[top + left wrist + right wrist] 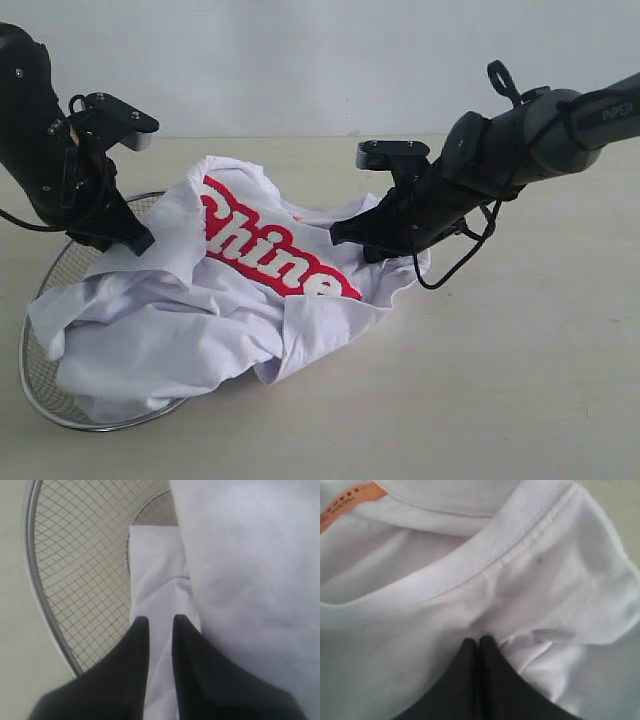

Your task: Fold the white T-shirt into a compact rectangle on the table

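Basket mostly under T-shirt; lettering partly folded away.

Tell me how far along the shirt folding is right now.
Done: no fold shows; the shirt is bunched, half draped over the basket. In hand: the left gripper holds nothing, and the right gripper is shut on cloth near the collar. Left: get it clear of the basket, spread it flat on the table, then make every fold.
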Controlling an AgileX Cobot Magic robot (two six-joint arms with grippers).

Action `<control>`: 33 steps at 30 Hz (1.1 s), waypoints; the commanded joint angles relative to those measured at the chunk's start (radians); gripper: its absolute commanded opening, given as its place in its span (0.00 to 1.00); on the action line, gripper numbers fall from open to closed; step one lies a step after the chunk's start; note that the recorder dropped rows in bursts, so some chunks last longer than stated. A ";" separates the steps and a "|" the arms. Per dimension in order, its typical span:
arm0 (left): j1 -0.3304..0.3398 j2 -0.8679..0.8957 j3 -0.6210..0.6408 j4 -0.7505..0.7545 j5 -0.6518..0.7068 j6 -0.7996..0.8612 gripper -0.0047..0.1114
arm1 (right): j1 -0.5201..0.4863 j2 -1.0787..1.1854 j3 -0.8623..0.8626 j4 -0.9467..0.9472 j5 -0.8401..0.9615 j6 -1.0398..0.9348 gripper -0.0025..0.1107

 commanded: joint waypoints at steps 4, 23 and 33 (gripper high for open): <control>0.006 -0.001 0.003 0.013 -0.002 -0.019 0.16 | -0.087 0.030 -0.007 -0.028 -0.006 0.002 0.02; 0.008 0.188 0.003 0.068 0.021 -0.080 0.12 | -0.133 0.030 -0.015 -0.040 0.043 -0.016 0.02; 0.018 0.190 0.003 0.256 0.074 -0.218 0.11 | -0.150 0.030 -0.015 -0.045 0.023 -0.014 0.02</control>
